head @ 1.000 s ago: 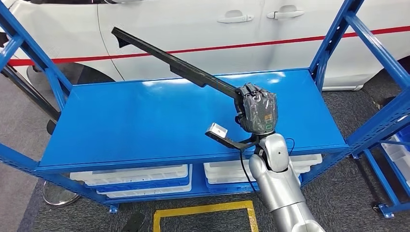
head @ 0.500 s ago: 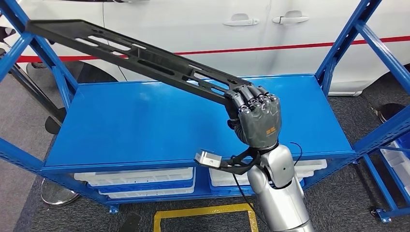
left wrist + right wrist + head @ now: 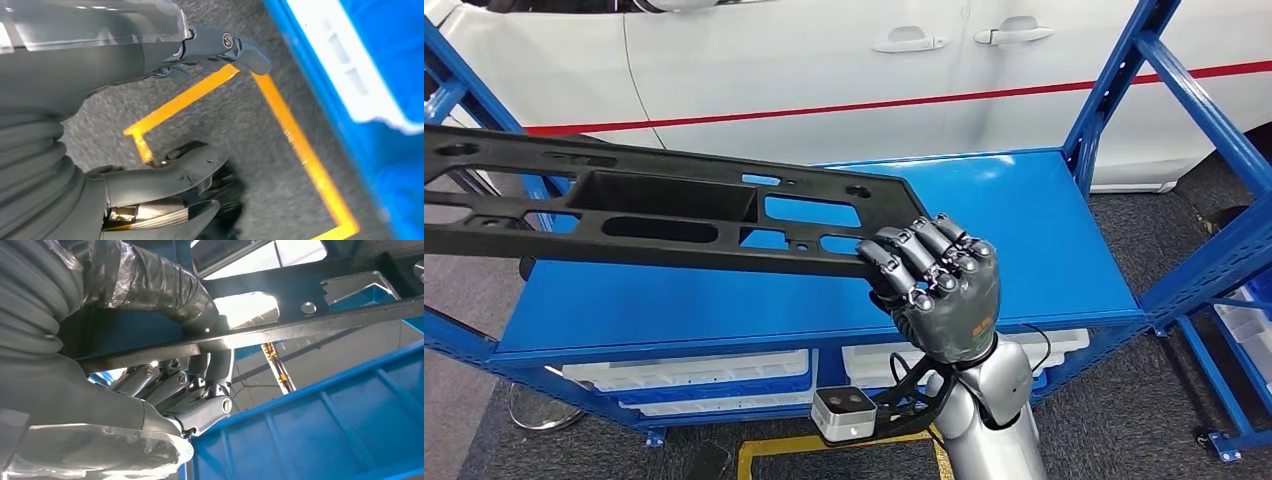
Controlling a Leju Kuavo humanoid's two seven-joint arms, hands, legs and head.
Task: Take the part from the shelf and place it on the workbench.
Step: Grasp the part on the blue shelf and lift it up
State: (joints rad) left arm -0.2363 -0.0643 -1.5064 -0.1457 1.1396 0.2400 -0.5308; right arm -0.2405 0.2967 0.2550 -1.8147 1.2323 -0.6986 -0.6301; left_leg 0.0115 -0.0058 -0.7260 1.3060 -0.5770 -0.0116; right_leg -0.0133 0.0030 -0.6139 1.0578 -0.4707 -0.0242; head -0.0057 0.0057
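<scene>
1. The left hand (image 3: 150, 55) hangs over grey floor with yellow tape lines (image 3: 300, 145); it holds nothing, and how far its fingers are curled I cannot tell.
2. At 5 o'clock in the head view, the right hand (image 3: 939, 290) grips one end of the long black part (image 3: 654, 210), fingers wrapped over its edge.
3. The part stretches toward 9 o'clock, lifted above the blue shelf (image 3: 1044, 230).
4. Beyond, at 12 o'clock, stands a white car (image 3: 824, 60).
</scene>
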